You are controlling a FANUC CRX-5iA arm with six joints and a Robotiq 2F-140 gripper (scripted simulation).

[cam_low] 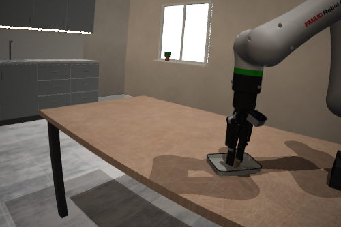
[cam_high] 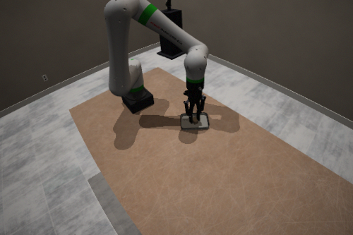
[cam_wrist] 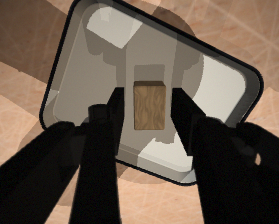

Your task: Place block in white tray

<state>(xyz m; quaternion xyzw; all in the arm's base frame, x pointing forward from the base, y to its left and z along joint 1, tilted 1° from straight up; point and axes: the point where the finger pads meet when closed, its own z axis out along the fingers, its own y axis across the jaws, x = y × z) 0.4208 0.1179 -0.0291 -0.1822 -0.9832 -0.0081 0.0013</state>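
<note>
A small wooden block (cam_wrist: 149,106) rests on the floor of the white tray (cam_wrist: 90,65), near the tray's middle. My gripper (cam_wrist: 147,102) points straight down into the tray with a finger on each side of the block. The fingers are open, and a narrow gap shows between each finger and the block. In the top and exterior views the tray (cam_high: 195,121) (cam_low: 234,163) sits on the wooden table top and the gripper (cam_high: 194,116) (cam_low: 234,156) reaches into it. The block (cam_low: 236,163) shows low between the fingertips.
The robot's base (cam_high: 138,100) stands on the table to the left of the tray. A black pedestal with a small arm (cam_high: 171,33) stands on the floor behind the table. The table's near edge (cam_low: 136,175) runs in front of the tray.
</note>
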